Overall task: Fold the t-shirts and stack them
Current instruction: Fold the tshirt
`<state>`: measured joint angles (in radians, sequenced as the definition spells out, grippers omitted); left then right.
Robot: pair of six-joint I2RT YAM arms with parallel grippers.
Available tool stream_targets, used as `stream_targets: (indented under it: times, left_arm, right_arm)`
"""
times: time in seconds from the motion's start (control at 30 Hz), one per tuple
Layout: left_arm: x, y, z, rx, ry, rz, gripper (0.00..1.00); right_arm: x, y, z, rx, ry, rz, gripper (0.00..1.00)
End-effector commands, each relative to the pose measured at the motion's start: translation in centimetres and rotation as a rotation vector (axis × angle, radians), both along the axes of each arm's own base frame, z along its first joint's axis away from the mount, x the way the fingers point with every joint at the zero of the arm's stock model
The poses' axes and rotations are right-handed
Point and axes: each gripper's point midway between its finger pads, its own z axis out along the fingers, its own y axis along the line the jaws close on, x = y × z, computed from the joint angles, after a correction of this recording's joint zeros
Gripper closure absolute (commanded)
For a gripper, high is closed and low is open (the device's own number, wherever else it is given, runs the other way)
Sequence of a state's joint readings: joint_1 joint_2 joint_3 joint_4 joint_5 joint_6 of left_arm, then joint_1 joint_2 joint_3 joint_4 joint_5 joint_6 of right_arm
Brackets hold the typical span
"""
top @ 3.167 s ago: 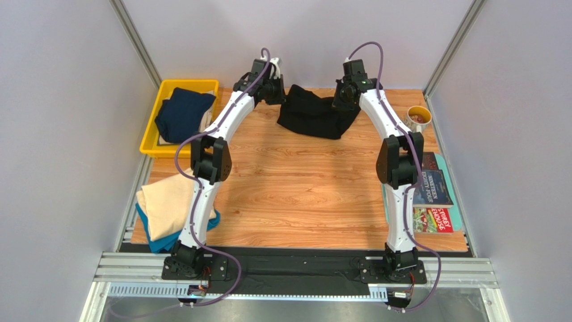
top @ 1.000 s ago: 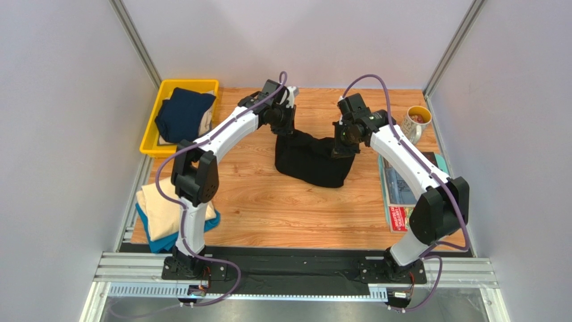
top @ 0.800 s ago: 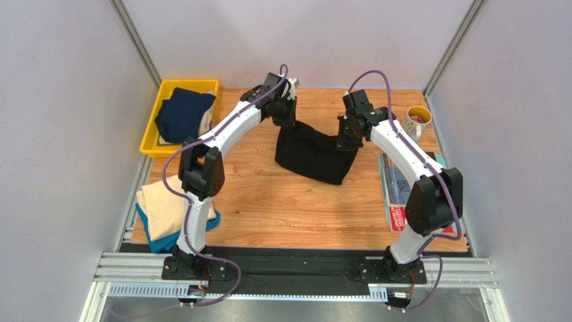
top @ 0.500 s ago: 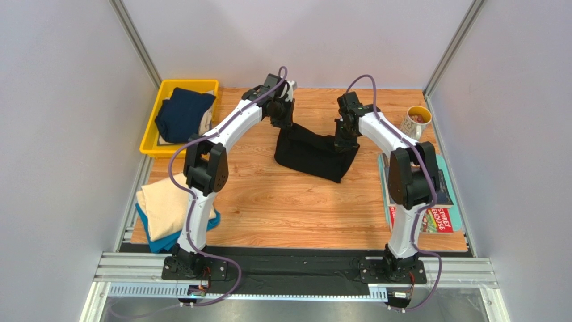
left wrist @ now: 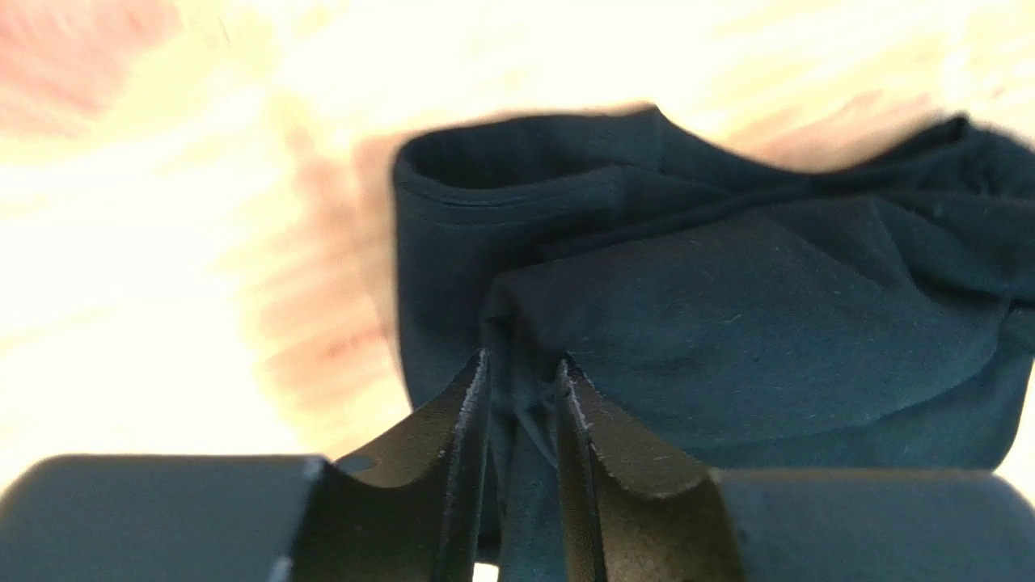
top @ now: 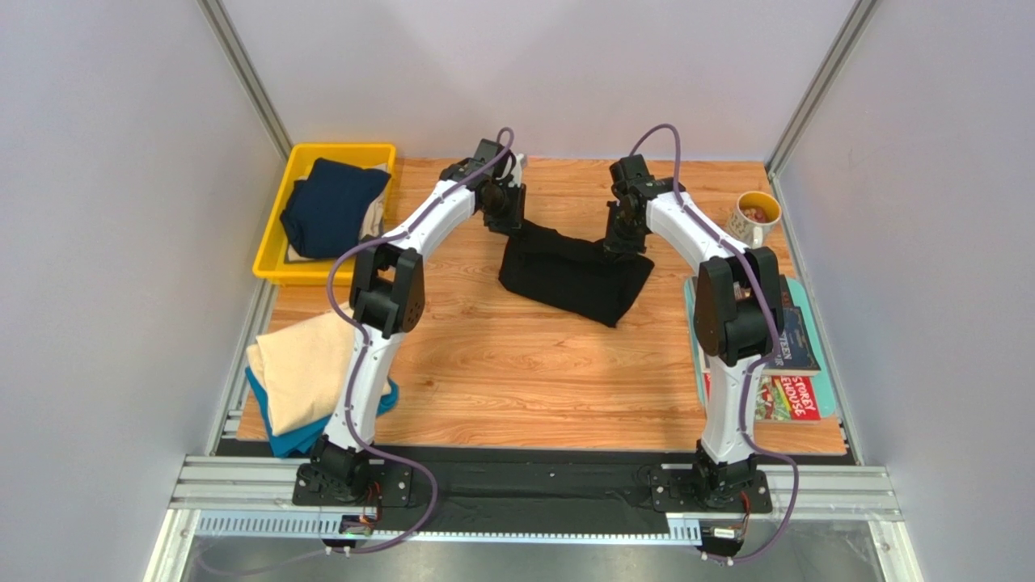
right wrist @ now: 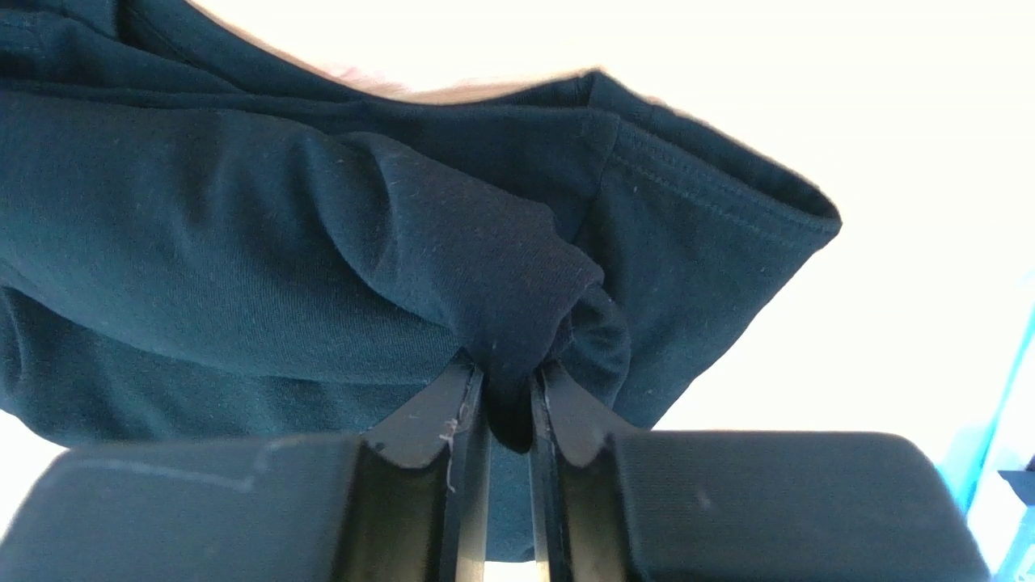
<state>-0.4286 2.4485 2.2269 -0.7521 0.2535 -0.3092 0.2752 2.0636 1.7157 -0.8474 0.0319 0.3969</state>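
Bin (top: 272, 263) sits upper left, at far-left corner of table (top: 535, 376), w/ bin shirt (top: 331, 206) in it. Mid shirt (top: 571, 273) lies on table, upper centre. Lower left, at table's left edge: top shirt (top: 298, 370) on bottom shirt (top: 282, 439), stack partly past the edge. Mug (top: 754, 216) upper right, on table. Mags (top: 796, 364) along right edge, below mug, overlapping.

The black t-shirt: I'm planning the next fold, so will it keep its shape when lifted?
Probably floppy: the black t-shirt bunches into soft creases at the right gripper. Likely to sag between pinches, as its middle slumps on the table. Thin knit suggests it's light.
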Motion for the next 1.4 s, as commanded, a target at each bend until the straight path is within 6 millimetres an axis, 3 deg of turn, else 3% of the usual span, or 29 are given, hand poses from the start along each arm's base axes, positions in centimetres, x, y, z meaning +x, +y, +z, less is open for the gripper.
stream_targets:
  times: [0.0,0.27,0.33,0.37,0.4,0.6,0.77,0.9,1.0,1.13,1.2,1.37]
  left_arm:
    - [3.1,0.1,2.9,-0.050,-0.099,0.029,0.67]
    - [4.3,2.2,4.7,-0.030,-0.151,0.099,0.66]
    - [4.0,2.6,6.6,-0.032,-0.179,0.110,0.65]
    - [3.4,2.7,6.3,-0.033,-0.163,0.109,0.65]
    - [3.0,2.6,7.7,-0.052,-0.176,0.105,0.65]
    - [-0.3,1.2,9.9,-0.129,-0.154,0.029,0.65]
    - [-3.3,-2.7,11.2,-0.187,-0.149,-0.087,0.65]
    - [-4.8,-6.4,9.4,-0.226,-0.098,-0.156,0.66]
    - [-5.7,-8.4,7.7,-0.234,-0.058,-0.192,0.66]
    - [-6.4,-9.2,5.7,-0.221,-0.022,-0.210,0.66]
    - [-6.6,-9.3,4.9,-0.215,-0.009,-0.219,0.66]
    - [-7.0,-8.8,3.7,-0.188,0.006,-0.221,0.66]
  right_arm:
    - [2.4,-1.8,1.6,-0.021,-0.073,-0.100,0.81]
    - [3.9,-2.8,1.7,-0.021,-0.090,-0.182,0.68]
    - [4.4,-3.2,1.8,-0.016,-0.093,-0.201,0.68]
    - [4.6,-3.3,1.9,-0.013,-0.094,-0.213,0.68]
    - [4.7,-3.6,1.9,-0.012,-0.093,-0.223,0.68]
    - [5.7,-5.1,1.8,-0.027,-0.079,-0.258,0.66]
    - [5.5,-6.7,2.9,-0.047,-0.089,-0.273,0.66]
    - [4.1,-7.3,4.5,-0.058,-0.088,-0.253,0.62]
    - [1.9,-6.1,4.9,0.011,-0.054,-0.212,0.55]
    - [-1.0,-5.3,4.6,0.040,-0.016,-0.192,0.54]
    - [-1.9,-5.5,5.0,0.030,-0.027,-0.192,0.46]
    - [-4.5,-5.4,3.2,0.041,0.021,-0.174,0.46]
